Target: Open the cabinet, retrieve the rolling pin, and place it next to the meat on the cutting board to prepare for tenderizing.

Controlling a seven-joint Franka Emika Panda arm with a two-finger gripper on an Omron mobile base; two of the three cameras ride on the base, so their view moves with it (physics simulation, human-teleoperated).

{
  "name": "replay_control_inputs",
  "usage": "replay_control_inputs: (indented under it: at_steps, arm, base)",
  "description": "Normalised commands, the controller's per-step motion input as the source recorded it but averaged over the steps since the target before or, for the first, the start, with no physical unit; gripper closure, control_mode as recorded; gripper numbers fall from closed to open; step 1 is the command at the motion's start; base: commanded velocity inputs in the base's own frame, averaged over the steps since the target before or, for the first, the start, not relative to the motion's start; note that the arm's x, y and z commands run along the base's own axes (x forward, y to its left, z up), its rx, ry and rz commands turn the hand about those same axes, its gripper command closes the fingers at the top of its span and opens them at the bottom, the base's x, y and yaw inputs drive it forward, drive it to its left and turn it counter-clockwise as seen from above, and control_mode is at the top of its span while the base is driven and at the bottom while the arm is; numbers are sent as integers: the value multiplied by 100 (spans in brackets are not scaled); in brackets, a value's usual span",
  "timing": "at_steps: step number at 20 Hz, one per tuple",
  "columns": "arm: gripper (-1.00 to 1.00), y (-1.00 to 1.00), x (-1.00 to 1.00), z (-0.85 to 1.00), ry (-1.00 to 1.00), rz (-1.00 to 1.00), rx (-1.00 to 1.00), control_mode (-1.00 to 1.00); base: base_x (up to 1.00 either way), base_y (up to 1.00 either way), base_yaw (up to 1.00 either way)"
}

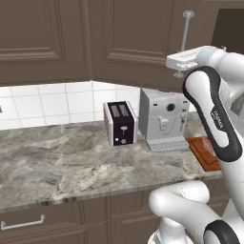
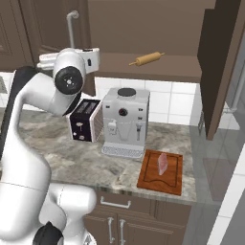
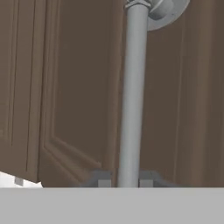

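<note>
The hand (image 3: 122,180) straddles the cabinet's (image 2: 143,28) silver handle (image 3: 131,96), fingers open either side. Inside the cabinet, right door open, lies the rolling pin (image 2: 146,59): probably light, rigid, roll-prone, best gripped mid-barrel.

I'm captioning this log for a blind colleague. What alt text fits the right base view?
The cabinet has its right door swung open, showing the rolling pin on its shelf. The white arm's tool is raised by the left door's silver handle. Below, the meat lies on the cutting board beside a coffee machine.
</note>
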Motion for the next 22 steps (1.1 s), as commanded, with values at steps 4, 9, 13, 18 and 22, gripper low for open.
replay_control_inputs:
  at_steps: [4, 9, 13, 18, 22]
  arm:
    - [-100, 47, -41, -18, 0, 1, 0, -100]
    - [-100, 37, -28, -15, 0, 2, 1, -100]
    - [-100, -3, -37, 0, -4, 0, 5, -100]
    - [-100, -53, -72, 0, -10, 5, 6, -100]
    - [-100, -64, -91, 0, -13, 4, 6, -100]
  base:
    - [0, 0, 0]
    - [0, 0, 0]
    - [0, 0, 0]
    - [0, 0, 0]
    - [0, 0, 0]
